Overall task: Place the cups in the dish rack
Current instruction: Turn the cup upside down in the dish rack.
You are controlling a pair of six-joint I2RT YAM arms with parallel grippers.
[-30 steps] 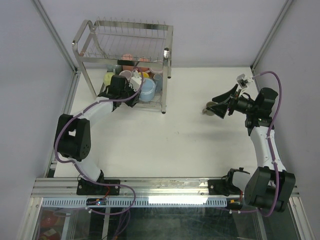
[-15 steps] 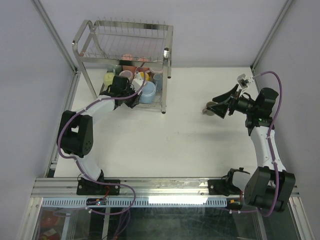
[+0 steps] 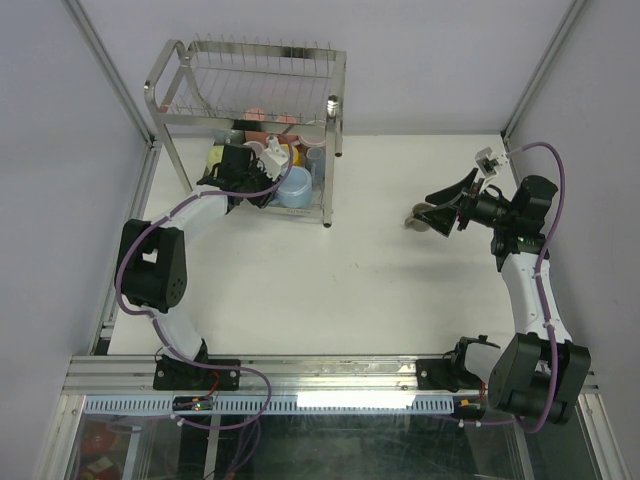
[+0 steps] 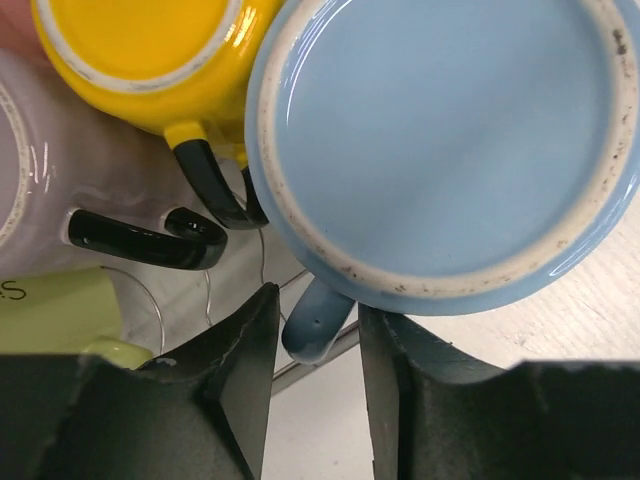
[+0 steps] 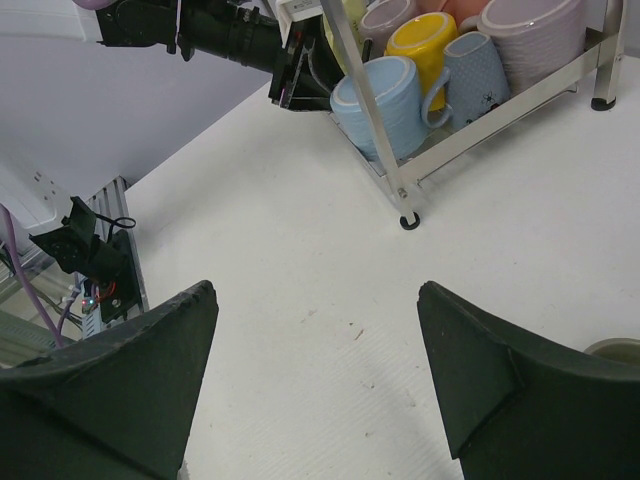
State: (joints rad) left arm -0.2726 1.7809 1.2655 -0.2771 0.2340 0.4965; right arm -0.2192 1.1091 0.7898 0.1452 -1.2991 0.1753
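Note:
The dish rack [image 3: 330,120] stands at the back left, with several cups on its lower shelf. At the shelf's front edge lies a light blue cup [image 3: 296,186], its base [image 4: 440,150] turned to the left wrist camera. My left gripper [image 3: 268,183] reaches into the rack. Its jaws [image 4: 318,300] straddle the blue handle [image 4: 315,325], slightly parted and barely clear of it. A yellow cup [image 4: 150,50] lies beside the blue one. My right gripper [image 3: 428,208] hangs wide open over the table, empty [image 5: 315,290], next to an olive cup [image 3: 417,215].
The rack's front post and foot [image 5: 405,215] stand between the right gripper and the blue cup [image 5: 380,105]. Lilac and pink cups [image 5: 530,30] fill the shelf behind. White table stretches between the two arms. Walls close in at the left and the back.
The left gripper has shifted slightly beside the blue cup, and its jaws have widened off the handle. The right arm has not moved.

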